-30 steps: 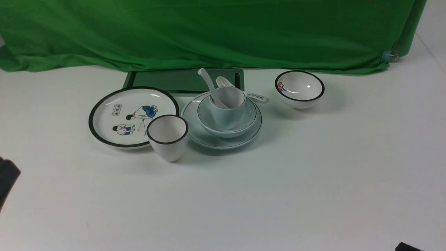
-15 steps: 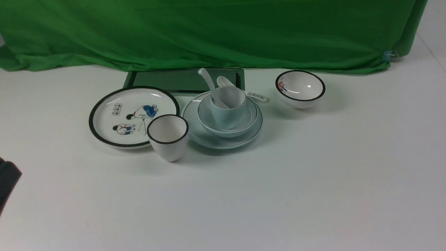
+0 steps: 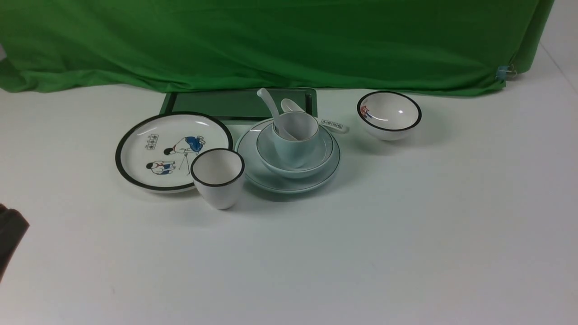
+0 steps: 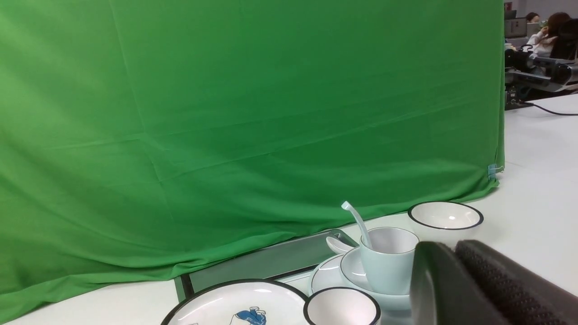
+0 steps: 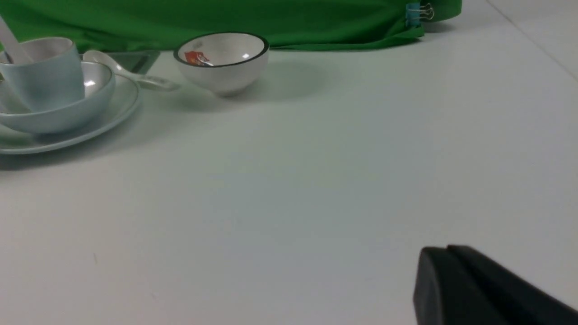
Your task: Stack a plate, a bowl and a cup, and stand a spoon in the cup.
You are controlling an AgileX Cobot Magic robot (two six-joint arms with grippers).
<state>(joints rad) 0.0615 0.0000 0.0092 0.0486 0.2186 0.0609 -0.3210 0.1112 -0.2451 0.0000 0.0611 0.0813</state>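
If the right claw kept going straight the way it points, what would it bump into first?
Probably nothing soon: ahead of the right gripper the way looks free as far as the picture shows, though depth is unclear.

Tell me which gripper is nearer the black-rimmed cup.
Left, as far as I can judge. The left gripper is shut, off on the robot's left, nearer than the cup; the right gripper is shut, outside the front view.

The plate (image 3: 253,174) is pale blue-white with thin dark rim line; the cloth (image 3: 289,45) is green
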